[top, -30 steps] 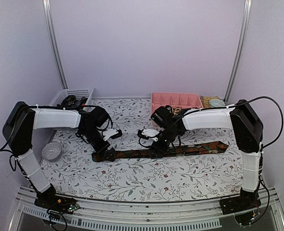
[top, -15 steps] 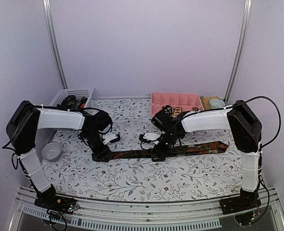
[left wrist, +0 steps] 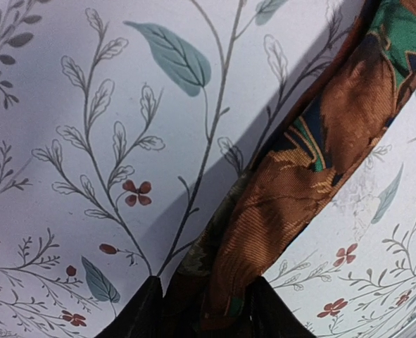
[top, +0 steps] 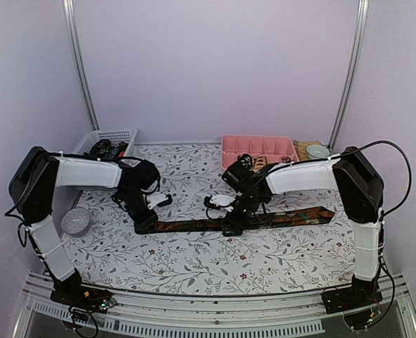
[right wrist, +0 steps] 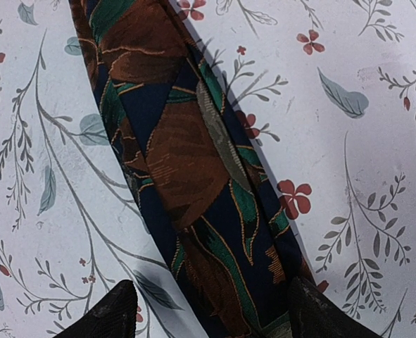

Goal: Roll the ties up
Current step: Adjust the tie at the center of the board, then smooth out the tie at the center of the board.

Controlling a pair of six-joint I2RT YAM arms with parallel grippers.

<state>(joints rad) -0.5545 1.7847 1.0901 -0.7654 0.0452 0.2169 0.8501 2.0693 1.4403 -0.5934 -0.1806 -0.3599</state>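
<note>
Starting the roll is the step in hand, I think. 1 long tie [top: 292, 217], brown with dark blue and green, lies flat and straight across the flowery bench [top: 193, 264]. It is not rolled at all. Its thin end is on the left side and its wide end is on the right side.

The left claw [top: 146, 225] is down at the thin end. In the left wrist view its 2 fingers [left wrist: 141, 318] are opening on both sides of the cloth. The cloth is bunched up between them, but this claw is letting go of the tie's end.

The right claw [top: 230, 227] is down near the middle of the tie. Its 2 fingers [right wrist: 105, 313] stand apart, 1 on each side of the cloth, and they hold nothing. I cannot tell if they touch the bench.

Next, I think the left claw needs to turn the thin end over onto the tie, again and again, so a small tight coil grows. The right claw can help the long part lie straight. The grip should be firm but not tug, or the tie may slide and go crooked.
</note>
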